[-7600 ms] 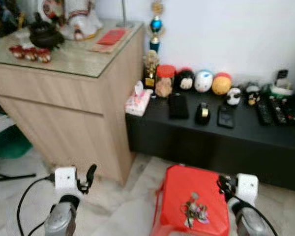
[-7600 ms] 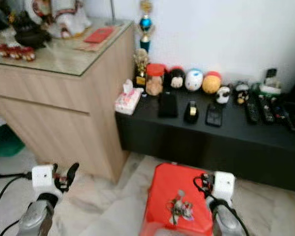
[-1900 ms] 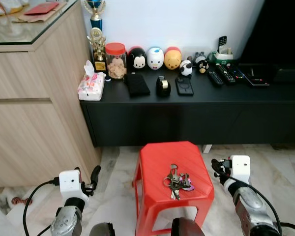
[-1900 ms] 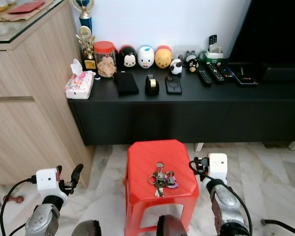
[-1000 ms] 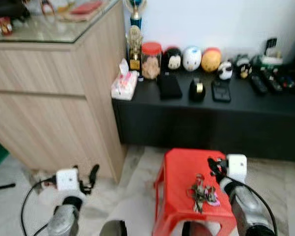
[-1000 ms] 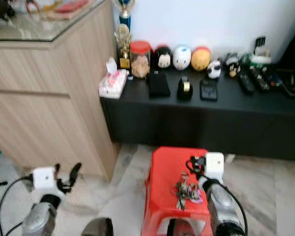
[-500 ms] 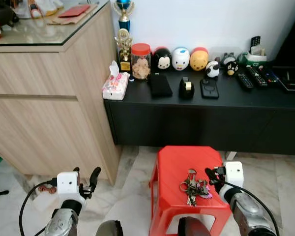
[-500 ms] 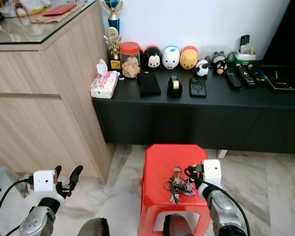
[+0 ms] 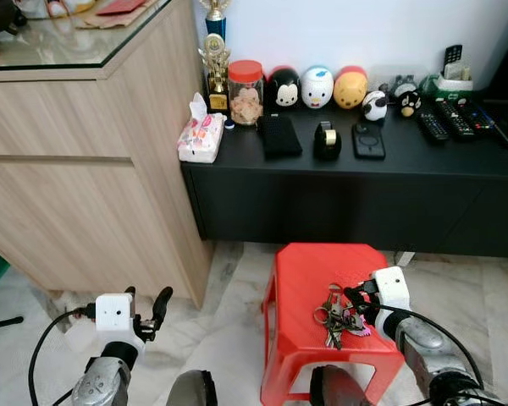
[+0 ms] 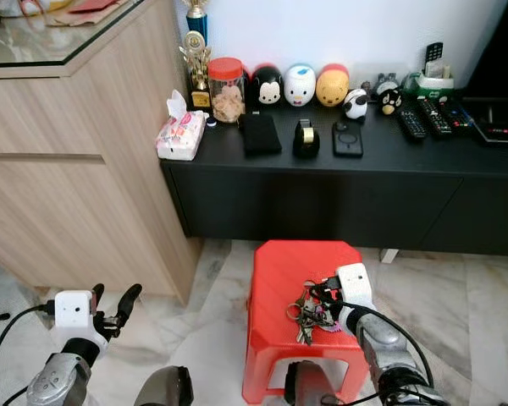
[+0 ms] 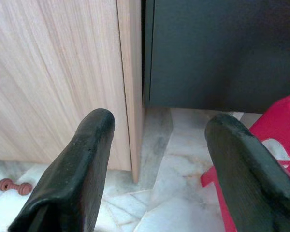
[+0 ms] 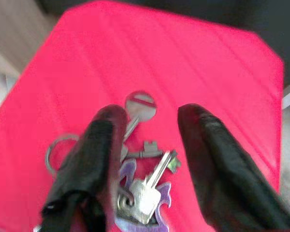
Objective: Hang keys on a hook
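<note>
Keys (image 12: 145, 181) — metal bunch, glossy red stool (image 9: 309, 279) | right tool (image 12: 147, 140) fingers apart, straddling

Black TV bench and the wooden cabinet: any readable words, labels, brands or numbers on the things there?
None can be read.
Tissue pack: pink print, too blurred.
Red-lidded jar: no legible label.
Remote controls: button markings too small.
Keys on the red stool: no visible lettering.

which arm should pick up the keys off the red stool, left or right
Right, most likely. The right tool is open and sits just over the keys on the stool, a finger on each side. The left tool hangs low beside the wooden cabinet, away from the stool.
</note>
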You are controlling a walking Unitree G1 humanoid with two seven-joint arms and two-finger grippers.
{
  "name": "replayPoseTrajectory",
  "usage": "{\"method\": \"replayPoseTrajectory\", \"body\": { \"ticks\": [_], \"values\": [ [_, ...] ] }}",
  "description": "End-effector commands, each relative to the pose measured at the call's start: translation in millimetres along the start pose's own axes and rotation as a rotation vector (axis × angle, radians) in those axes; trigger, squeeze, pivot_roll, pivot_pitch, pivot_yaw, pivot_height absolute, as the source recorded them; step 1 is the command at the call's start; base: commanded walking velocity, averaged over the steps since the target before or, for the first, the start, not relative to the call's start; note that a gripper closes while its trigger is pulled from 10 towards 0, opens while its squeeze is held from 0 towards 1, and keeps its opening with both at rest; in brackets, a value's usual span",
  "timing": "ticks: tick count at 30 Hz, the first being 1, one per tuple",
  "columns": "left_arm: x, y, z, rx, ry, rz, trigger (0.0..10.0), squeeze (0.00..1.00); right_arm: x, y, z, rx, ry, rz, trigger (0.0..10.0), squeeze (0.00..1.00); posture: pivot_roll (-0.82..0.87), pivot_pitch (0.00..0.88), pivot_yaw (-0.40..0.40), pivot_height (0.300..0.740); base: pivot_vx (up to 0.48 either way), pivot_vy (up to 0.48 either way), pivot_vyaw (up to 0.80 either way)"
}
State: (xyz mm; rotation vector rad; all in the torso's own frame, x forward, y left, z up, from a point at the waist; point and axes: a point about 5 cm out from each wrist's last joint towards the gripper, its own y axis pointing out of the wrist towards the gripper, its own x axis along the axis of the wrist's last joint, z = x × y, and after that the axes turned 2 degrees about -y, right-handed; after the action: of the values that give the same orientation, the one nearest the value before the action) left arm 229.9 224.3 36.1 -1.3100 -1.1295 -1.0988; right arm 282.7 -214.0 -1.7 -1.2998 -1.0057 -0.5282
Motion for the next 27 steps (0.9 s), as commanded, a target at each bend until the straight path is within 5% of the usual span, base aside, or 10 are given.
{"method": "replayPoseTrajectory", "body": {
  "ticks": [1, 10, 11, 12, 27],
  "values": [
    [0.3, -4.4, 3.4, 0.004, 0.006, 0.011, 10.0, 0.00, -3.2, -0.7, -1.2, 0.027, -0.041, 0.051, 10.0, 1.00, 0.01, 0.106, 0.018, 0.619, 0.000, 0.000, 0.00],
    [-3.3, -13.7, 6.0, 0.006, 0.008, 0.037, 10.0, 0.00, -0.5, -1.4, -5.8, 0.054, -0.110, 0.085, 10.0, 1.00, 0.01, 0.116, 0.024, 0.619, 0.000, 0.000, 0.00],
    [-3.2, -13.2, 6.0, 0.006, 0.009, 0.039, 10.0, 0.00, -0.3, -1.3, -5.5, 0.064, -0.105, 0.086, 10.0, 0.69, 0.01, 0.113, 0.025, 0.619, 0.000, 0.000, 0.00],
    [-2.9, -11.8, 5.9, 0.003, 0.009, 0.041, 10.0, 0.00, 1.1, -1.3, -5.0, 0.082, -0.096, 0.076, 10.0, 0.00, 0.01, 0.111, 0.028, 0.619, 0.000, 0.000, 0.00],
    [0.5, -9.2, 8.1, -0.009, 0.026, 0.049, 10.0, 0.00, 2.0, -8.1, -8.8, 0.224, -0.066, 0.056, 10.0, 0.00, 0.01, 0.085, 0.041, 0.619, 0.000, 0.000, 0.00]
  ]
}}
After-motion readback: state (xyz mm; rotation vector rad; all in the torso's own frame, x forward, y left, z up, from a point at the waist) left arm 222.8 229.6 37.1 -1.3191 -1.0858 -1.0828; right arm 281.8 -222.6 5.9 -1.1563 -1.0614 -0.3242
